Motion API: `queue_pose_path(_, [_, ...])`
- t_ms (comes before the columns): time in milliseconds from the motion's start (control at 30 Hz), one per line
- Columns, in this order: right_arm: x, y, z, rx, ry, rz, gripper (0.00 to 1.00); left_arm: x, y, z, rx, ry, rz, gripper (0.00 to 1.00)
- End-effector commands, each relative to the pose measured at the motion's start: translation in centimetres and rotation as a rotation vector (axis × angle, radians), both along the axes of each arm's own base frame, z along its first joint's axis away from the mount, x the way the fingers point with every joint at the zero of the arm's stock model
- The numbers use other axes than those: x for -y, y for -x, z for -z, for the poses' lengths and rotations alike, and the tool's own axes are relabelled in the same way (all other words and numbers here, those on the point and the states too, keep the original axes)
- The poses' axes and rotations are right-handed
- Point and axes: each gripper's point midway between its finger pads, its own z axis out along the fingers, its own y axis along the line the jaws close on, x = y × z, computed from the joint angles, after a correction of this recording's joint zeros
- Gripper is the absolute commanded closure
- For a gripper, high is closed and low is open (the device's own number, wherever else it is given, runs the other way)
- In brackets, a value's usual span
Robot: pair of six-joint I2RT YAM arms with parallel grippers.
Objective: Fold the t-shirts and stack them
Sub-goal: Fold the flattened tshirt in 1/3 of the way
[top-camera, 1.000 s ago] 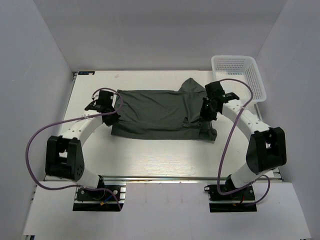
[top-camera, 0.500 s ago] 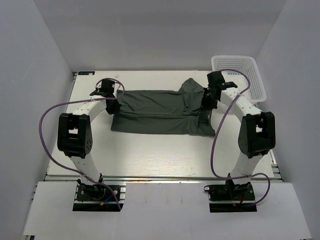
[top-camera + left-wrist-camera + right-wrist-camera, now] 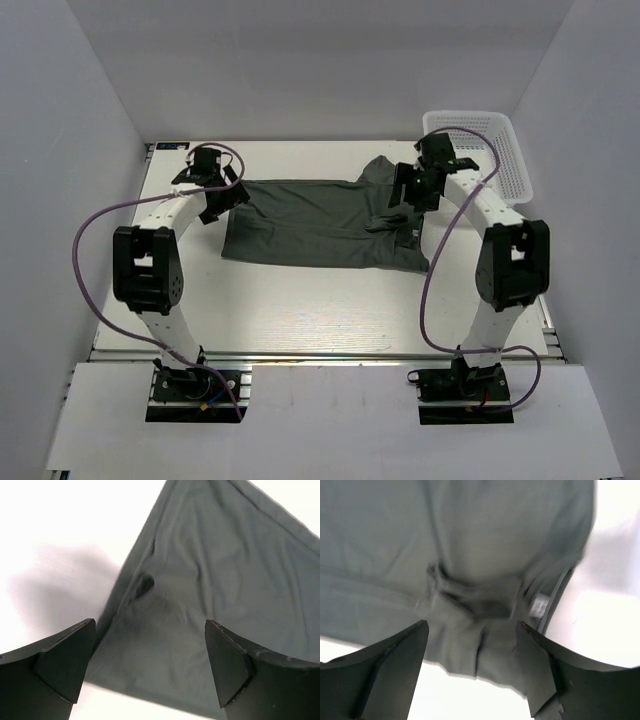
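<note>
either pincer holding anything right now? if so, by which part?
Nothing is held. The left pincer and right pincer both hang open over the t-shirt, with no cloth pinched in either.

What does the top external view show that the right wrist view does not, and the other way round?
Only the top external view shows the white mesh basket at the far right, the left gripper, and the whole outline of the t-shirt. Only the right wrist view shows close up the small light neck tag beside bunched cloth. Both show the dark t-shirt on the table and the right gripper open, holding nothing.
</note>
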Motion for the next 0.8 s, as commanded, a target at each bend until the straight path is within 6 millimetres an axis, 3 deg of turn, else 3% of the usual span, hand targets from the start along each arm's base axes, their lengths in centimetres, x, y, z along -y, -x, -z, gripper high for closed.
queue_pose_path(0, [-1.9, 3.0, -1.1, 0.031, -0.094, -0.109, 0.23, 1.4, 1.8, -2.5, 0.074, 0.042, 0.073, 0.00])
queue_pose_path(67, [-2.8, 4.2, -0.7, 0.027, -0.112, -0.160, 0.22, 2.0, 2.6, -2.7, 0.083, 0.050, 0.112, 0.00])
queue_pose_path(233, [-5.2, 5.9, 1.6, -0.036, -0.172, -0.246, 0.22, 4.3, 4.3, -0.2, 0.066, 0.143, 0.236, 0.00])
queue_pose_path(533, [-7.5, 3.8, 4.2, -0.069, -0.208, -0.269, 0.22, 4.2, 5.7, 3.6, -0.027, 0.140, 0.249, 0.00])
queue_pose_path(767, [-7.1, 2.5, 6.5, -0.095, -0.171, -0.219, 0.22, 4.3, 6.3, 5.7, -0.059, 0.142, 0.260, 0.00])
